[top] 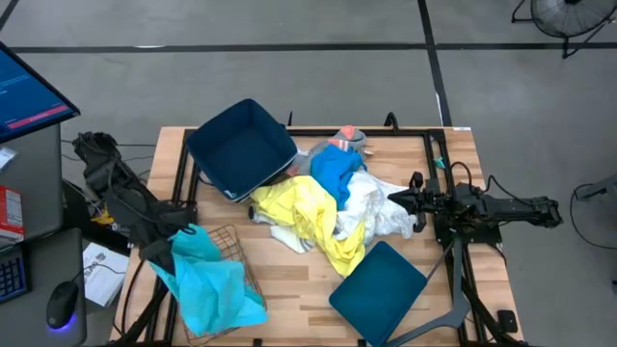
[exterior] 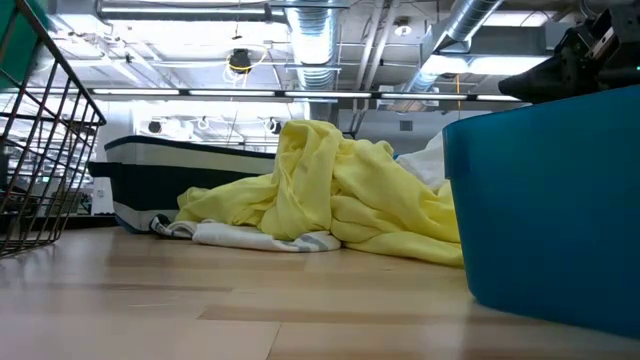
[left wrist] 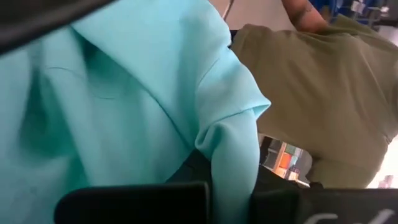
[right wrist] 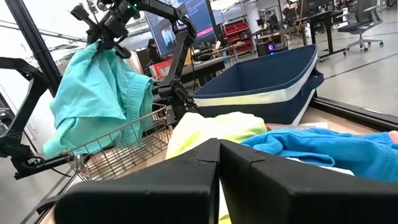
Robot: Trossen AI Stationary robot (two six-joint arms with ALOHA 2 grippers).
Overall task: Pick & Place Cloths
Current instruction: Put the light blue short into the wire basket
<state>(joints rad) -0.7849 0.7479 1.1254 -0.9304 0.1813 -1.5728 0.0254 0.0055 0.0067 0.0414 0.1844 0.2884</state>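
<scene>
High view first: a large turquoise fabric garment (top: 204, 281) hangs from the left gripper (top: 176, 237), whose jaws are pinched shut on a bunched fold near its top, so that it drapes over the wire mesh basket (top: 234, 253) at the table's front left. It is limp and light, and I judge it will sag and swing; a grip on a gathered fold suits it better than one on a single edge, which could slip.

Next in size, a crumpled yellow cloth (top: 308, 214) lies mid-table between a navy fabric bin and a teal-blue plastic bin (top: 241, 146), with a bright blue fabric piece (top: 335, 172) and a white cloth (top: 378, 209) touching it on the right-hand side. All look soft and tangled, so lifting one at a raised ridge may drag its neighbour.

Smallest, an orange-banded grey sock (top: 348, 138) sits at the pile's far edge.

The right gripper (top: 395, 200) waits beside the white cloth, jaws closed and holding nothing.
</scene>
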